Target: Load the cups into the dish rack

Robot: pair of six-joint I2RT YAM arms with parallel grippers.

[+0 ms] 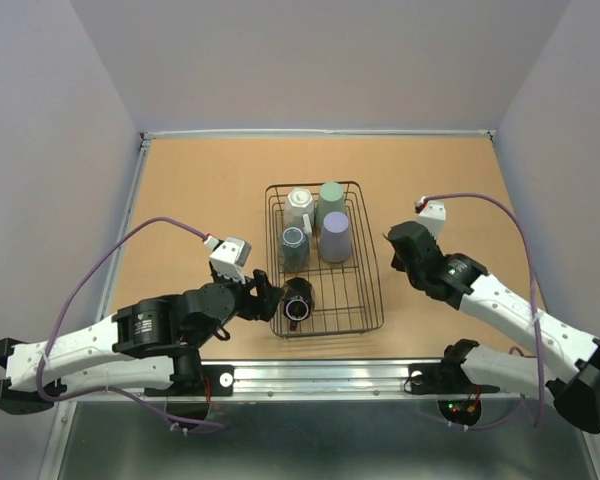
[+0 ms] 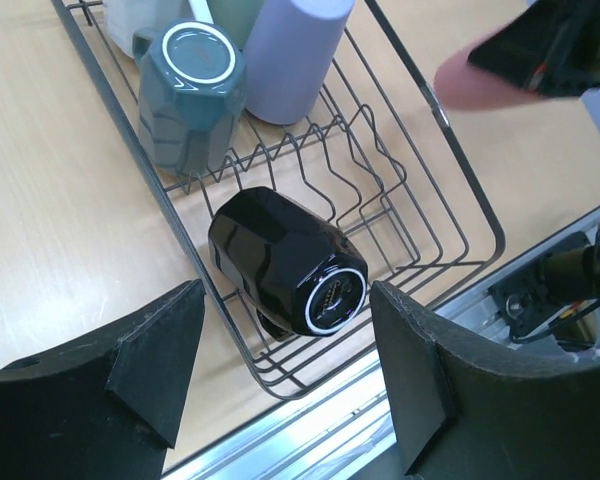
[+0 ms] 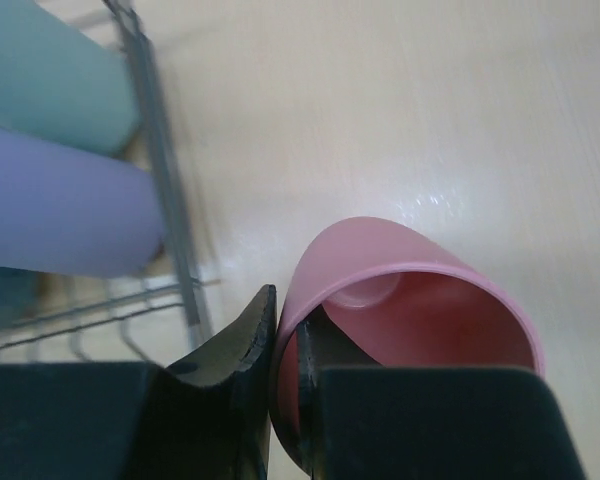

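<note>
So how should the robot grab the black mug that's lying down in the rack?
Best across its round body, coming down from above. The black mug lies on its side in the near corner of the dish rack, and its handle seems tucked underneath, so the curved sides are the free parts. The left gripper hangs open above it, well placed.

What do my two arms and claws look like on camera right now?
The left arm and right arm have white shells with black joints. The left claw and right claw are black, with chunky wedge-shaped fingers. A thin purple cable loops along each arm to a small white wrist camera.
</note>
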